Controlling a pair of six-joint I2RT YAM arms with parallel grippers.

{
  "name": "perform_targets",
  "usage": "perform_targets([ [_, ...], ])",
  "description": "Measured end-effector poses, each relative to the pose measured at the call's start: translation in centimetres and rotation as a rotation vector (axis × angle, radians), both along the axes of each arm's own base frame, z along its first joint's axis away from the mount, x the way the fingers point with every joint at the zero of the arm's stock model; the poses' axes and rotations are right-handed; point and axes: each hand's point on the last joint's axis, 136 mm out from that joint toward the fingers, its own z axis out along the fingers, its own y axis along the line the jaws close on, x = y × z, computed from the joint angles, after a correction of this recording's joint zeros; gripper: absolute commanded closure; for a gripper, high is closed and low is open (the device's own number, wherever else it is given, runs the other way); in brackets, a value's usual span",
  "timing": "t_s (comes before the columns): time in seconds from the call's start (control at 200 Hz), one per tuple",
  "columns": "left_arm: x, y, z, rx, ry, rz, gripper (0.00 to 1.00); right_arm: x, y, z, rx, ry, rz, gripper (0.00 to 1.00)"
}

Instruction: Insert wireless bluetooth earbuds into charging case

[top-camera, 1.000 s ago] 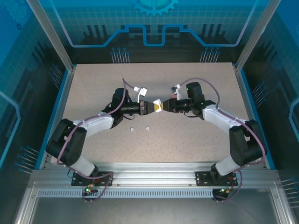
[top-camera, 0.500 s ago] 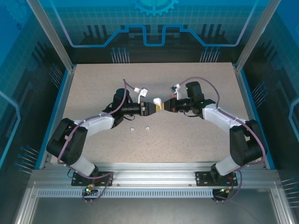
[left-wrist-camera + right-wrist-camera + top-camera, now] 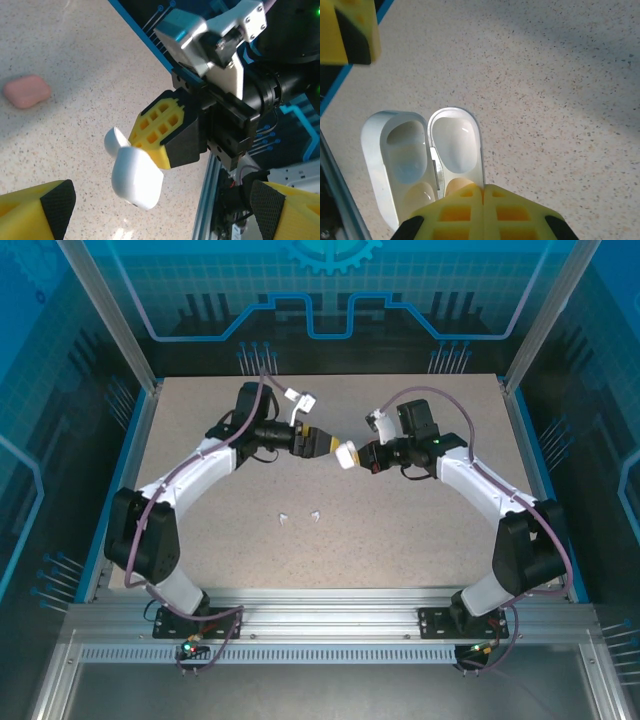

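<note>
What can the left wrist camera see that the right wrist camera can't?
Left wrist: a pink case lying on the table, and the white case from its outside. Right wrist: the white case's inside, lid open, with hollows that look empty. Both: the white case pinched in the right tool, over the speckled table.

white case (image 3: 455, 145), pink case (image 3: 26, 91); yellow right tool (image 3: 482, 194) — speckled beige table (image 3: 560, 100)

Bright, even light; soft shadow bands cross the tabletop (image 3: 560, 125) in both wrist views. Nearest yellow finger pads (image 3: 30, 210) appear blurred.
</note>
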Motion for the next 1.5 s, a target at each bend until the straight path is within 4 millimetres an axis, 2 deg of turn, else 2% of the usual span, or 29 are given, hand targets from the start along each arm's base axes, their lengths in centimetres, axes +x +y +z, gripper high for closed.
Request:
perform_targets([
  [0.125,-0.4,-0.3,-1.5,0.041,0.05,-0.075,0.06,0.1,0.1,-0.6,-0.038,-0.027,0.053,1.0],
  [0.33,-1.4,-0.5,-4.8,0.085,0.181,-0.163,0.14,-0.2,0.2,-2.4,-0.076,-0.015,0.118,1.0],
  [0.48,-2.1,-0.5,-6.0,0.087,0.237,-0.2,0.21,-0.4,0.4,-2.4,-0.07,-0.019,0.14,1.0],
  [0.67,-2.2,-0.9,-6.6,0.06,0.274,-0.237,0.29,-0.5,0.6,-2.2,-0.059,-0.021,0.152,1.0],
  [0.935,-2.0,-1.4,-6.8,0.035,0.309,-0.26,0.32,-0.5,1.1,-2.0,-0.049,-0.023,0.171,1.0],
  [1.165,-1.9,-2.3,-6.3,0.028,0.294,-0.291,0.44,-0.7,1.4,-2.1,-0.048,-0.023,0.185,1.0],
  [1.501,-2.4,-2.5,-6.7,0.034,0.319,-0.314,0.49,-0.7,1.4,-2.1,-0.049,-0.022,0.185,1.0],
])
